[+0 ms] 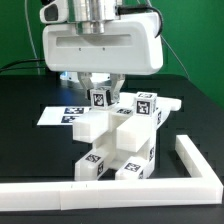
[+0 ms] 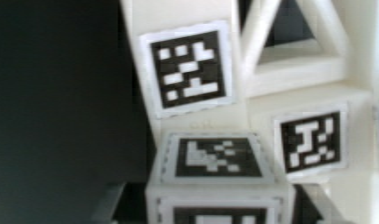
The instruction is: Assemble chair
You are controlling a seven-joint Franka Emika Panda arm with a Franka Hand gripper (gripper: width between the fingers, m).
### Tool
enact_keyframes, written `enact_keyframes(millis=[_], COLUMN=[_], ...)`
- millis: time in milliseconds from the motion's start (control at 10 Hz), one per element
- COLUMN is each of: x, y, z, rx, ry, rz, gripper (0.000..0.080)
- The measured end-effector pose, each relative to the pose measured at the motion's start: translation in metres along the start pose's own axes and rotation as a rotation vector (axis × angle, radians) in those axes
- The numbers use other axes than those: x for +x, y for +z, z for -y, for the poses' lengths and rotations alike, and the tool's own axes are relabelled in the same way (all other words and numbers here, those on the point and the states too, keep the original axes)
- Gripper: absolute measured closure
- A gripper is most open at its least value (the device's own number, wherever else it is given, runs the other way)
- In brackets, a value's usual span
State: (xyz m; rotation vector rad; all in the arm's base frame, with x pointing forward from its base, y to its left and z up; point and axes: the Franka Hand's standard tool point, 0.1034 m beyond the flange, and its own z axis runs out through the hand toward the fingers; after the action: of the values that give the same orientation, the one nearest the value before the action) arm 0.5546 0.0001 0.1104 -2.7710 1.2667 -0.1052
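The chair (image 1: 118, 140) is a white blocky build with black-and-white tags, standing in the middle of the black table. A cube-topped post (image 1: 100, 98) rises at its back, with a second tagged cube (image 1: 144, 104) to the exterior view's right. My gripper (image 1: 100, 90) comes straight down over the first post, with a finger on each side of its cube. In the wrist view the tagged cube (image 2: 218, 165) fills the gap of the gripper (image 2: 218, 208), and the fingers (image 2: 133, 200) sit flush against its sides. The tagged chair parts (image 2: 189, 70) lie beyond it.
The marker board (image 1: 55, 116) lies flat behind the chair on the exterior view's left. A long white L-shaped border rail (image 1: 120, 186) runs along the table's front and up the exterior view's right side (image 1: 196, 162), close to the chair.
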Motion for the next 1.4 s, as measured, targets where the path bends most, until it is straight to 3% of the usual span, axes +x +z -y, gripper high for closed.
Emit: enact_keyframes(millis=[500, 700, 800, 900, 1000, 1100, 1200, 1300, 1400], x=[-0.005, -0.005, -0.005, -0.005, -0.005, -0.005, -0.003, -0.003, -0.010], y=[0.000, 0.001, 0.001, 0.001, 0.001, -0.001, -0.002, -0.001, 0.001], z=[0.006, 0.010, 0.010, 0.010, 0.010, 0.013, 0.013, 0.013, 0.016], rx=[0.016, 0.036, 0.036, 0.036, 0.036, 0.028, 0.034, 0.043, 0.040], ry=[0.630, 0.813, 0.803, 0.769, 0.767, 0.652, 0.406, 0.127, 0.031], rz=[0.034, 0.031, 0.031, 0.031, 0.031, 0.028, 0.021, 0.018, 0.028], gripper=[0.0518, 0.0518, 0.0518, 0.0431, 0.0294, 0.0294, 0.0173, 0.0156, 0.0152])
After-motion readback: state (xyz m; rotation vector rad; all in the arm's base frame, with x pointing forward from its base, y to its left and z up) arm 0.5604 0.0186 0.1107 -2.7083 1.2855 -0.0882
